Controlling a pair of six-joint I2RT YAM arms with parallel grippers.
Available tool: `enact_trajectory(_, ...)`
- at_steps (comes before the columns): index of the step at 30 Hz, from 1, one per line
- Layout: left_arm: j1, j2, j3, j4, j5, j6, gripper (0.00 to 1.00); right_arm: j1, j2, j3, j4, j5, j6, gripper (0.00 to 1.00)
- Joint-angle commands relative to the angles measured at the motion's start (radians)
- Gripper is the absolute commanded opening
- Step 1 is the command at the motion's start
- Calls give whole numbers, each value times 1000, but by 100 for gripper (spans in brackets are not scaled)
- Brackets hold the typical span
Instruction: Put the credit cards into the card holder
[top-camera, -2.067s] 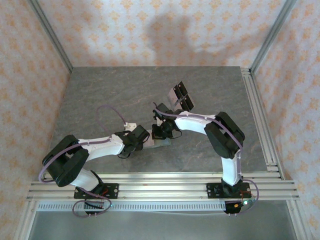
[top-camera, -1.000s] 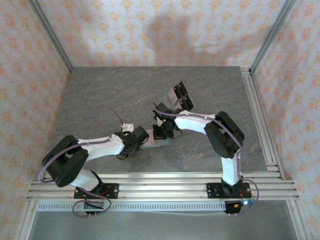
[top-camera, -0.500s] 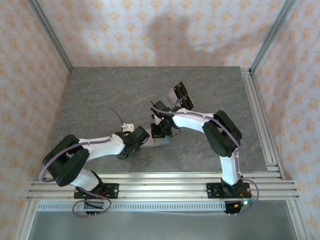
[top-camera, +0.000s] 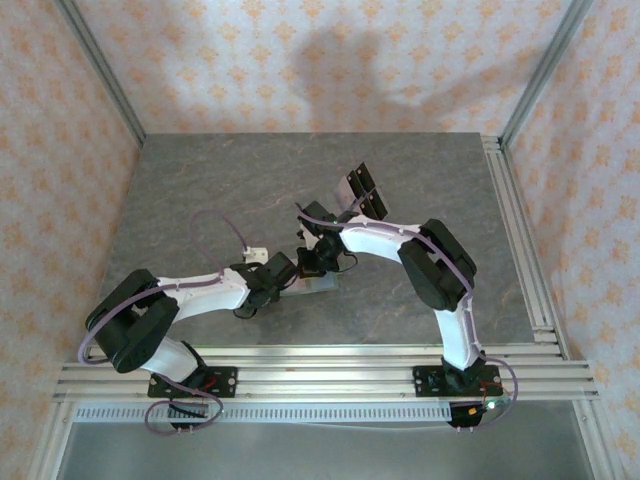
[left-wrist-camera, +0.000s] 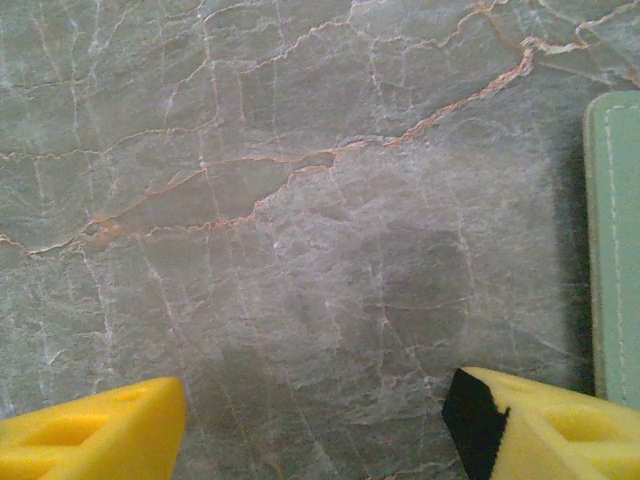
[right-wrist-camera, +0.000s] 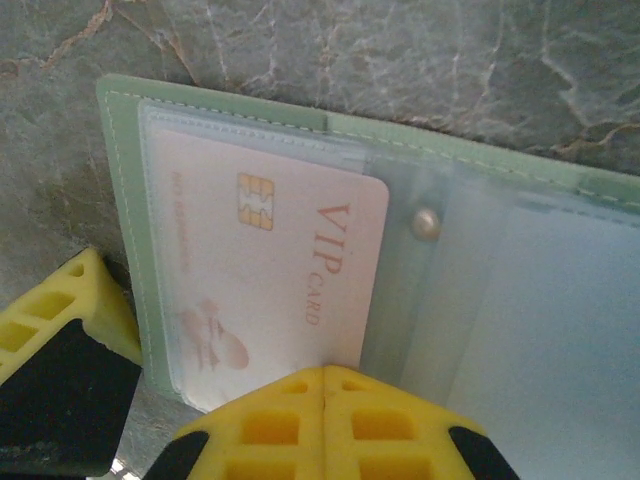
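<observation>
Over the last two seconds the wrist of the right arm is seen in the top view to have been carried slightly leftward over the card holder (right-wrist-camera: 120, 200), with its elbow drawn in after it, while the left arm has hardly been shifted. In the right wrist view the holder is shown lying open on the grey stone table (top-camera: 220, 190), near the middle and towards the arms. A pale pink card (right-wrist-camera: 270, 260) marked VIP is lodged in the clear pocket of its left half, beside a small snap stud (right-wrist-camera: 427, 222). The right gripper (right-wrist-camera: 325, 385) is pressed together with nothing pinched between its fingers, and the joined tips are set against the near edge of that card. The leftward travel is therefore judged to be a push that seats the card. Whether its last edge is fully under the sleeve cannot be told. The left gripper (left-wrist-camera: 315, 425) is kept spread over bare table, and one of its fingers (left-wrist-camera: 540, 425) is placed just beside the holder's green edge, apparently as a stop. The remaining credit cards (top-camera: 362, 190) are left further back on the table, well apart from the holder, so more of the task is judged to be outstanding.
</observation>
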Motion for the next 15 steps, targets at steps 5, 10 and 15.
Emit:
enact_trajectory(5, 54, -66, 24, -43, -38, 6, 74, -1, -96, 0, 11, 43, 20, 7)
enact_trajectory(10, 123, -67, 35, -37, -6, 55, 74, -3, -106, 3, -7, 96, 16, 8)
enact_trajectory(15, 143, -37, 56, -4, 22, 89, 74, -2, -75, 22, -48, 146, -4, 8)
